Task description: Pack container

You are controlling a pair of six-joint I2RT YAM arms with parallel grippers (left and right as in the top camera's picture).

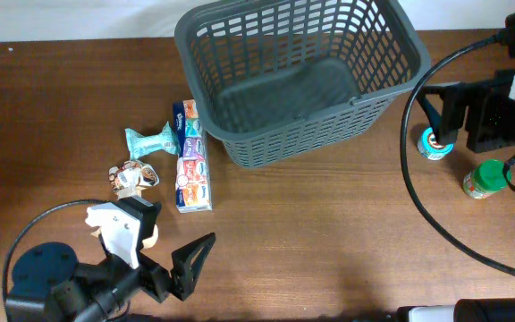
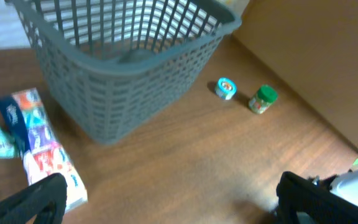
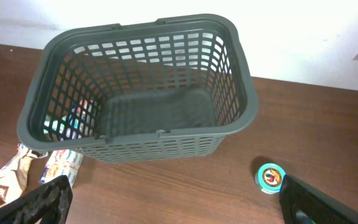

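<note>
Found the basket [image 1: 302, 134] upright and empty at the table's far middle, with tissue packs [image 1: 192, 161] just beside its left wall. Judged it light for its bulk, stiff along the rolled rim, springier in the slotted walls, smooth and somewhat slippery, not fragile. Reckoned the rim, or a slot just under it, the best place to grip, though probably with no need to lift it at all, only to drop things through the wide mouth. Saw the left gripper [image 2: 171, 186] well above the near left of the table, spread wide on nothing, aimed across the wood toward the basket. Saw the right gripper [image 3: 173, 186] at the right side, likewise wide and empty, facing the basket, with a tub [image 1: 434, 143] close by and a jar [image 1: 484, 177] just beyond.
</note>
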